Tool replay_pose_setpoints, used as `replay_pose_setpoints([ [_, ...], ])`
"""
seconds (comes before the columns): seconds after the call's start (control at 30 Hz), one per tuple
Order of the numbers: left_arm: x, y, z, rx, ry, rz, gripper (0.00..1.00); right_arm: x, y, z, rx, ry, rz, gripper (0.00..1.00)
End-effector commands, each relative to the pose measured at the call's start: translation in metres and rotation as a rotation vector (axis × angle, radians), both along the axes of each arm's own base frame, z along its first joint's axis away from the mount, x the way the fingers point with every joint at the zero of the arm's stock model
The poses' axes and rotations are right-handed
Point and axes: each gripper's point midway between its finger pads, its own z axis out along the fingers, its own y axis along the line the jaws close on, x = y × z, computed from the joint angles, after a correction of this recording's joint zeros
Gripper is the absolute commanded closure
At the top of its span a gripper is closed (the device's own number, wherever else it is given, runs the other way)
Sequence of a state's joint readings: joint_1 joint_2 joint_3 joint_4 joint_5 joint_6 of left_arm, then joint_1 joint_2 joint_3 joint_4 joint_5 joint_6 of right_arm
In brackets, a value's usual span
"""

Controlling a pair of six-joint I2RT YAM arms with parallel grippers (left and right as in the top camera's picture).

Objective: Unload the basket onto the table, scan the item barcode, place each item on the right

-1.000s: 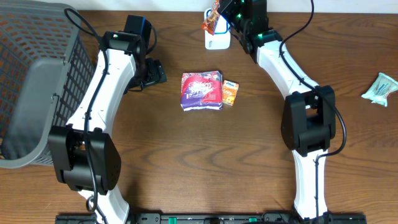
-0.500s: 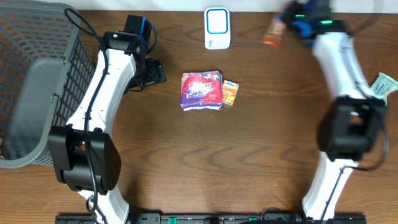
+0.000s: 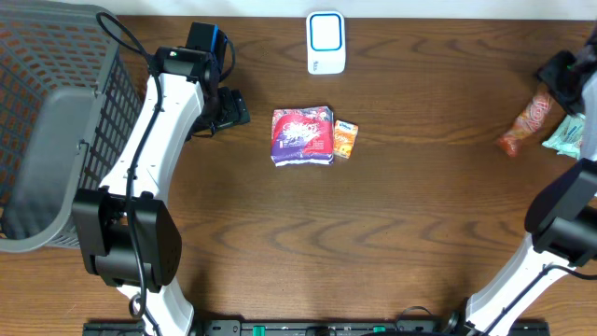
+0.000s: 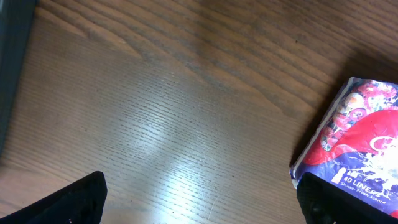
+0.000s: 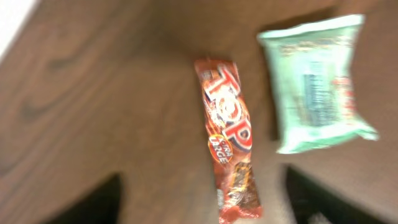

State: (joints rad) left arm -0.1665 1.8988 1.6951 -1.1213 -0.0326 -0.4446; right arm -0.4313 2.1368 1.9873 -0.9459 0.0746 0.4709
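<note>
A red snack bar [image 3: 524,124] shows at the table's far right, blurred, next to a teal packet [image 3: 566,135]. My right gripper [image 3: 567,77] hangs just above them. In the right wrist view the snack bar [image 5: 229,140] is between the wide-apart dark fingers [image 5: 99,200] of the right gripper [image 5: 208,199], touching neither; the gripper is open. The white and blue scanner [image 3: 326,42] stands at the back middle. My left gripper [image 3: 233,109] is open to the left of a purple packet [image 3: 302,136]. Its wrist view shows the left gripper [image 4: 202,208] over bare wood.
A small orange box [image 3: 345,139] lies against the purple packet's right side; the purple packet [image 4: 357,134] also fills the left wrist view's right edge. A grey mesh basket [image 3: 47,121] takes up the far left. The teal packet [image 5: 317,84] lies right of the snack bar.
The right arm swung from the scanner across to the table's far right with the snack bar. Its jaws then opened and the bar came free. The left arm has not moved.
</note>
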Motion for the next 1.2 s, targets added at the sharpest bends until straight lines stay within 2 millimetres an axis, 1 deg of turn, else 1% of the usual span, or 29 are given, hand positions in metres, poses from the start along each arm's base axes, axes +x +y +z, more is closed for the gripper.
replay_pose_setpoints([
  [0.0, -0.001, 0.004, 0.004, 0.013, -0.008, 0.001, 0.02, -0.014, -0.015, -0.01, -0.021, 0.06, -0.02, 0.01],
  [0.1, -0.001, 0.004, 0.004, 0.013, -0.008, 0.001, 0.02, -0.011, -0.002, -0.016, 0.051, 0.052, 0.013, 0.01],
  [0.17, -0.001, 0.004, 0.004, 0.013, -0.008, 0.001, 0.02, -0.005, 0.016, -0.017, 0.127, 0.027, 0.057, 0.01],
  [0.2, -0.001, 0.004, 0.004, 0.013, -0.008, 0.001, 0.02, -0.001, 0.027, -0.017, 0.17, 0.01, 0.085, 0.01],
  [0.27, -0.001, 0.004, 0.004, 0.013, -0.008, 0.001, 0.02, 0.007, 0.056, -0.015, 0.271, -0.022, 0.152, 0.02],
  [0.4, -0.001, 0.004, 0.004, 0.013, -0.008, 0.001, 0.02, 0.013, 0.117, -0.01, 0.459, -0.039, 0.272, 0.12],
  [0.47, -0.001, 0.004, 0.004, 0.013, -0.008, 0.001, 0.02, 0.007, 0.145, -0.011, 0.512, 0.002, 0.316, 0.17],
  [0.57, -0.001, 0.004, 0.004, 0.013, -0.008, 0.001, 0.02, -0.005, 0.186, -0.018, 0.522, 0.089, 0.431, 0.18],
  [0.6, -0.001, 0.004, 0.004, 0.013, -0.008, 0.001, 0.02, -0.01, 0.202, -0.021, 0.52, 0.119, 0.489, 0.14],
  [0.63, -0.001, 0.004, 0.004, 0.013, -0.008, 0.001, 0.02, -0.014, 0.218, -0.025, 0.514, 0.148, 0.549, 0.02],
  [0.67, -0.001, 0.004, 0.004, 0.013, -0.008, 0.001, 0.02, -0.019, 0.235, -0.032, 0.5, 0.181, 0.606, 0.01],
  [0.77, -0.001, 0.004, 0.004, 0.013, -0.008, 0.001, 0.02, -0.034, 0.271, -0.053, 0.461, 0.272, 0.683, 0.01],
  [0.93, -0.001, 0.004, 0.004, 0.013, -0.008, 0.001, 0.02, -0.046, 0.325, -0.08, 0.448, 0.311, 0.799, 0.01],
  [1.0, -0.001, 0.004, 0.004, 0.013, -0.008, 0.001, 0.02, -0.048, 0.343, -0.086, 0.449, 0.311, 0.809, 0.06],
  [1.03, -0.001, 0.004, 0.004, 0.013, -0.008, 0.001, 0.02, -0.049, 0.351, -0.088, 0.453, 0.31, 0.798, 0.13],
  [1.17, -0.001, 0.004, 0.004, 0.013, -0.008, 0.001, 0.02, -0.054, 0.378, -0.095, 0.477, 0.317, 0.742, 0.34],
])
